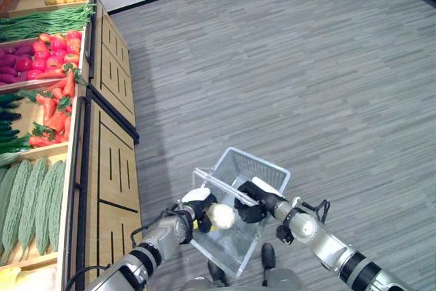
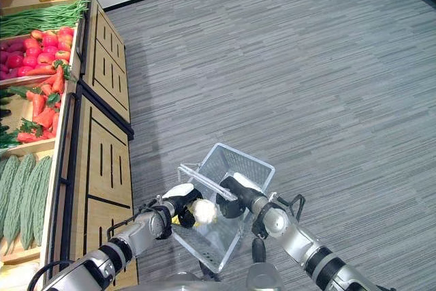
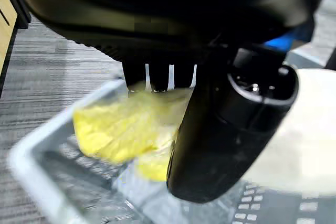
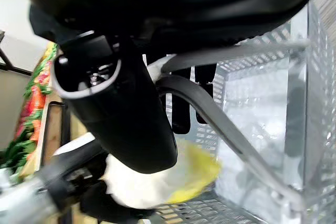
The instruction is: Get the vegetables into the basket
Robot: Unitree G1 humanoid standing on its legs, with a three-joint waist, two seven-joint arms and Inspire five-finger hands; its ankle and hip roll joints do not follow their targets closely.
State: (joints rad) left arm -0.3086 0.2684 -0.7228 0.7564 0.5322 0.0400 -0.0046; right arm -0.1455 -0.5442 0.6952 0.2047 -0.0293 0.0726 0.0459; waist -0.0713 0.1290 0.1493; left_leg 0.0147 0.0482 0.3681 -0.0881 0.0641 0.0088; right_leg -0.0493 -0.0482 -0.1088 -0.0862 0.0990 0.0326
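The right hand (image 1: pixel 251 208) grips the basket (image 1: pixel 255 168) by its handle. The left hand (image 1: pixel 194 210), fingers curled round a pale yellow cabbage (image 1: pixel 221 217), holds it over the basket's rim; release remains.

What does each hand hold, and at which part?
The left hand grips a pale yellow-white vegetable at one end, over the basket. The right hand grips the basket's handle.
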